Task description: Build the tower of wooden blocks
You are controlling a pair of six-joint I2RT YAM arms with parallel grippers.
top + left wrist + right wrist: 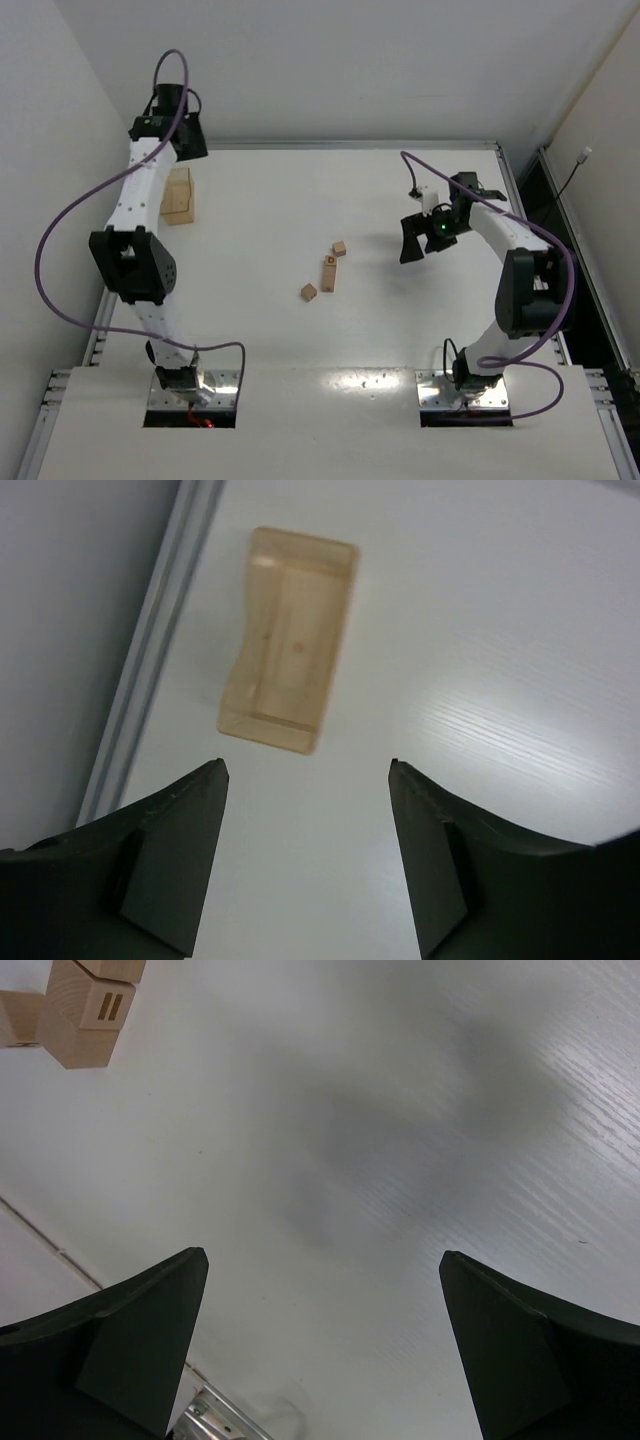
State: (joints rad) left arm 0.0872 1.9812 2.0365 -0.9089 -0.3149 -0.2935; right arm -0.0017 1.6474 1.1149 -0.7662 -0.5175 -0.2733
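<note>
Standing by the white table (270, 190), I saw a smooth matte top with a faint streaky grain that showed in the wrist views. Near the middle of the overhead view was the block tower (328, 273), a slim, short column of pale raw-wood cubes with crisp square edges. From above I could not tell how many cubes it had, or whether it stood upright. An upper cube (339, 248) sat just beside it toward the upper right, and a lower cube (309, 292) sat near it toward the lower left, both apart from it.

A shallow rectangular tray (178, 195) of light tan wood lay at the upper left, partly hidden behind the white-shelled left arm (140, 200). In the left wrist view the tray (290, 640) showed low walls and a smooth floor.

The left gripper (305, 770) hung over bare table short of the tray. Its dark, matte, wedge-shaped fingers (170, 860) were partly open, holding and touching nothing.

The right gripper (418, 240) hung to the right of the blocks, well apart from them. In its own view the right gripper (322, 1260) was spread wider, with only bare table and a soft grey shadow between the tips. A marked cube (85, 1010), stamped with two short dark bars, showed in the upper left corner of that view.
</note>
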